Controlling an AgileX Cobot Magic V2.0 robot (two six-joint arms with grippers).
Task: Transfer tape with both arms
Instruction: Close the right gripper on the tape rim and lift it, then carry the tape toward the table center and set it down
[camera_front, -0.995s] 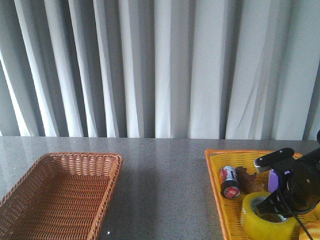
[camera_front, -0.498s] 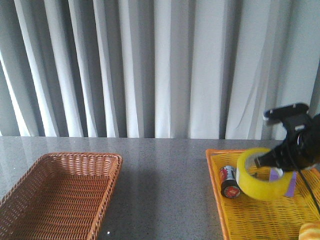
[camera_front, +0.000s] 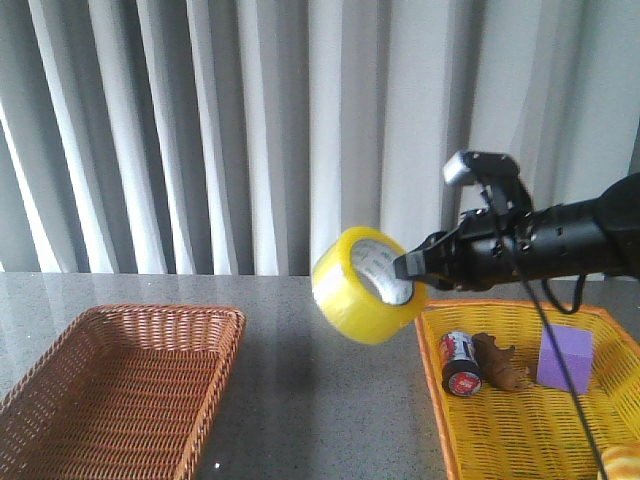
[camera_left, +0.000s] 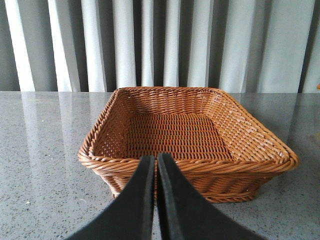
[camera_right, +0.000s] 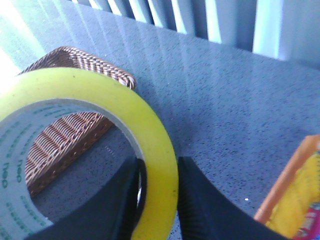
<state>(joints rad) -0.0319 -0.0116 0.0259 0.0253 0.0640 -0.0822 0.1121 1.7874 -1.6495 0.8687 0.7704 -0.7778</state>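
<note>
The tape (camera_front: 362, 283), a wide yellow roll with a white printed core, hangs in the air above the table between the two baskets. My right gripper (camera_front: 412, 268) is shut on its wall, one finger inside the core and one outside. In the right wrist view the tape (camera_right: 100, 95) fills much of the left half of the frame and the right gripper (camera_right: 159, 176) pinches its rim. My left gripper (camera_left: 156, 162) is shut and empty, low in front of the brown wicker basket (camera_left: 150, 102). The left arm is out of the front view.
The brown wicker basket (camera_front: 60, 375) sits at the table's left. An orange basket (camera_front: 432, 345) at the right holds a small red-and-black can (camera_front: 460, 364), a brown figure (camera_front: 498, 362) and a purple block (camera_front: 564, 360). Grey curtains hang behind the table.
My right gripper has lifted the tape out of the orange basket and carried it up and to the left, over the bare table. The can, figure and purple block now show.
</note>
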